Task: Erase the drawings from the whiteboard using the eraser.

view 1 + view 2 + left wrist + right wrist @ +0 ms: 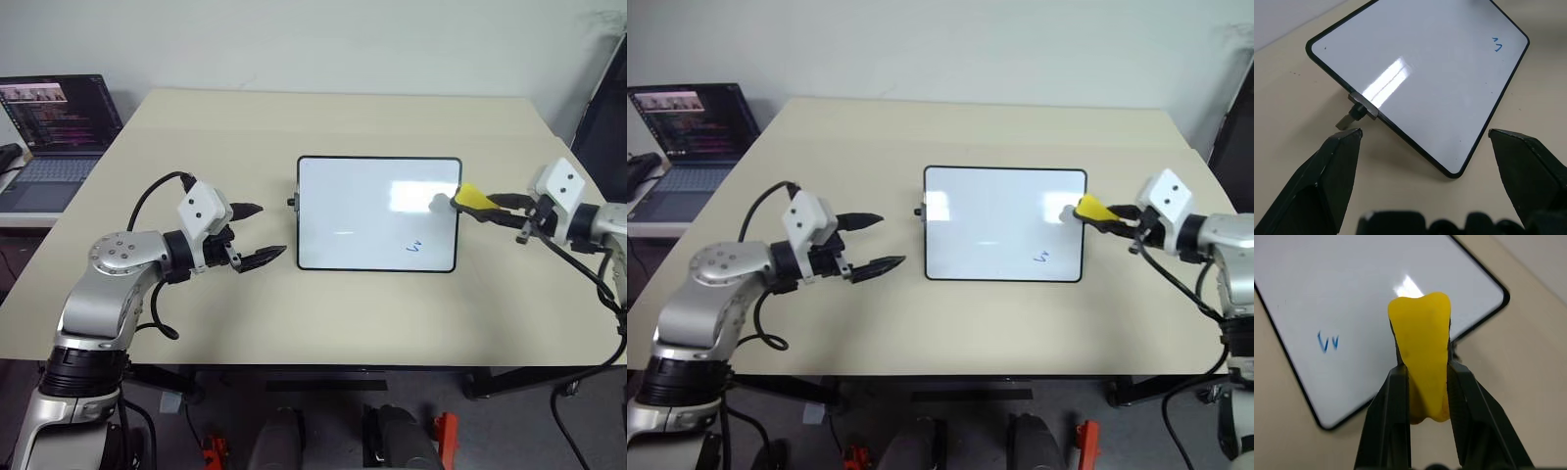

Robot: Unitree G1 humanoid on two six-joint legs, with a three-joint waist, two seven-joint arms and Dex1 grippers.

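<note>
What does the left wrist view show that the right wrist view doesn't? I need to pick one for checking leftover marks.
Left wrist view: the left gripper, open and empty, and the whiteboard's black side knob. Right wrist view: the right gripper shut on the yellow eraser. Both: the whiteboard with one blue squiggle remaining, on the beige table.
</note>
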